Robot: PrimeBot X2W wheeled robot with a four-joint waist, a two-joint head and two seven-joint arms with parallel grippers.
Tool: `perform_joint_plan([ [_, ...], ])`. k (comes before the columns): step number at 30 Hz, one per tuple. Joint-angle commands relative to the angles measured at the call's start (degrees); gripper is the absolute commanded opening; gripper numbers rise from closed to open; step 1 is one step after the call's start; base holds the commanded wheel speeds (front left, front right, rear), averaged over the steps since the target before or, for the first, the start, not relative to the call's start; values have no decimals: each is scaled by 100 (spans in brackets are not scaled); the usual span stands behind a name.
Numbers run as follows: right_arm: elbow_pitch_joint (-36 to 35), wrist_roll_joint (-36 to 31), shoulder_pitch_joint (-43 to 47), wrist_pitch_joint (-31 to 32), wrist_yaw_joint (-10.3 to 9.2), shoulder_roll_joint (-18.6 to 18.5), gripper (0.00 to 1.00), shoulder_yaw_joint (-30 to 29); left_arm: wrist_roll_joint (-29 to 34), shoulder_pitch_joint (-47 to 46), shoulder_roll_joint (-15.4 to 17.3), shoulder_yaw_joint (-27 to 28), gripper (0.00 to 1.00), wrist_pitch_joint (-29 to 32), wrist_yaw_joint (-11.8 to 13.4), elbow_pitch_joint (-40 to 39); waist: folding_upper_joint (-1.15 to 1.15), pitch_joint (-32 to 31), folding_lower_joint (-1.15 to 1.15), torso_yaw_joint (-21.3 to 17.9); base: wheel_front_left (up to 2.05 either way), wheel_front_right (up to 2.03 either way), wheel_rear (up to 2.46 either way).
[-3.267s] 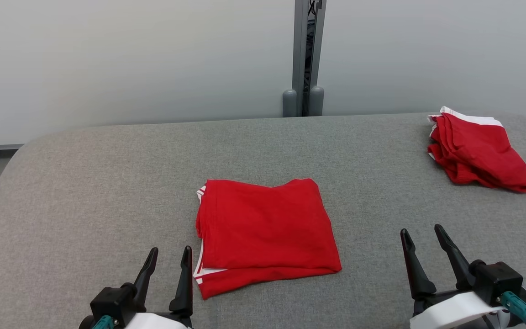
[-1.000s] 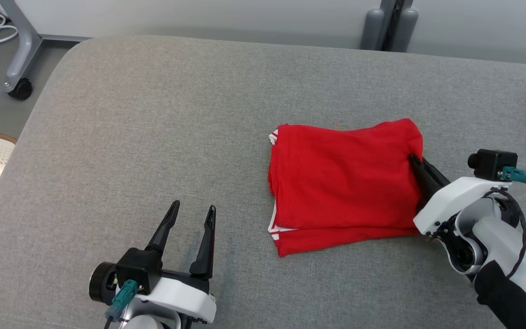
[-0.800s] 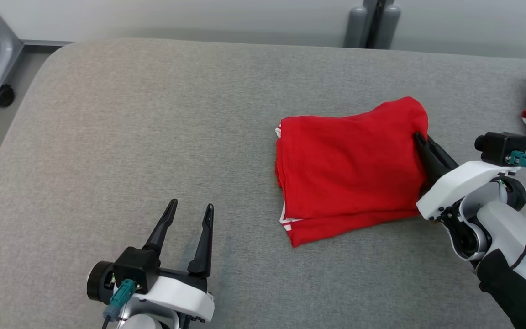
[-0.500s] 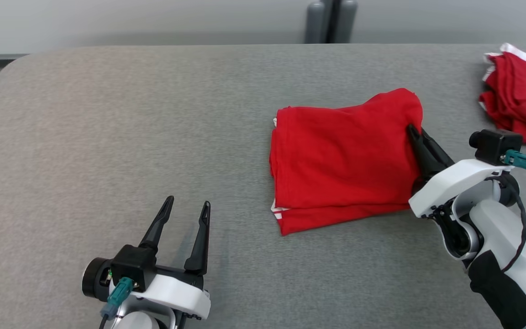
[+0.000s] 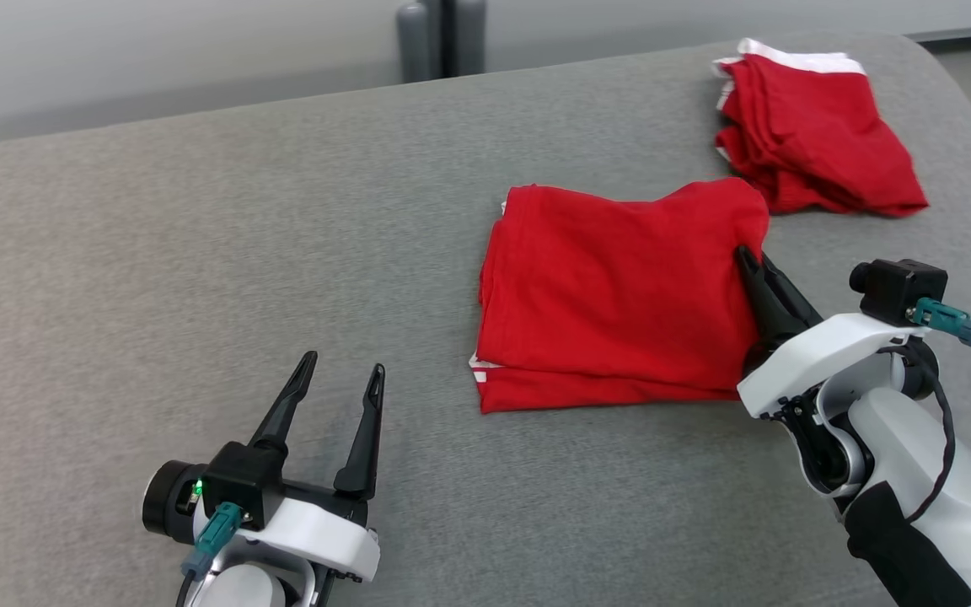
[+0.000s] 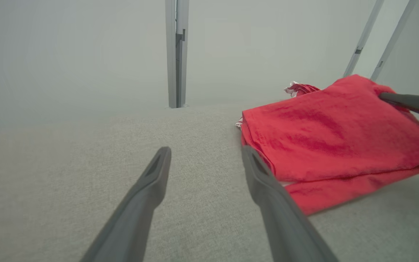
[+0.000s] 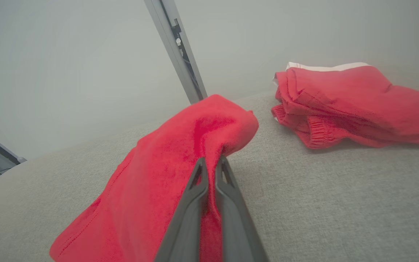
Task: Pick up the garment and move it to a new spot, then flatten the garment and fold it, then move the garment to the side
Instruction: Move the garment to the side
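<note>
- Folded garment [image 5: 612, 295] on padded table [image 5: 199, 253].
- 2nd garment pile [image 5: 814, 143]: behind folded garment, to its right, just apart, also on table.
- Right gripper [image 5: 751, 257]: at folded garment's right edge, cloth between its 2 fingers.
- Left gripper [image 5: 343, 364]: left of folded garment, nearer robot, well apart.
- Post [image 5: 439, 38]: behind folded garment, beyond table's far edge.

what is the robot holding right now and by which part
The right gripper is shut on the folded red garment, pinching its right edge near the raised far corner. The left gripper is open and holds nothing.
</note>
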Motion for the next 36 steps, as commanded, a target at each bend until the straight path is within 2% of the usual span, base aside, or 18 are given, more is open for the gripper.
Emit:
perform_joint_plan([
  [1,-26,-53,59,-31,1,16,0,-61,68,-103,27,35,100,-20,-53,23,0,26,0,-272,0,0,0],
  [7,-71,-166,140,-31,1,38,0,-151,161,-123,37,62,100,-20,-115,55,0,34,0,-541,0,0,0],
  [12,-31,-362,19,-31,1,10,0,-229,239,-215,36,-7,100,-20,-177,68,0,132,0,-532,0,0,0],
  [20,76,-882,-626,-31,1,-147,0,-346,143,-478,27,-231,100,-20,-277,-206,0,438,0,-159,0,0,0],
  [27,187,-892,-1419,-31,1,-439,0,-451,118,-683,26,-344,100,-20,-241,-474,0,883,0,223,0,0,0],
  [36,358,-1010,-2249,-31,0,-899,0,-425,263,-891,59,-308,100,-20,-255,-629,0,1373,0,384,0,0,0],
])
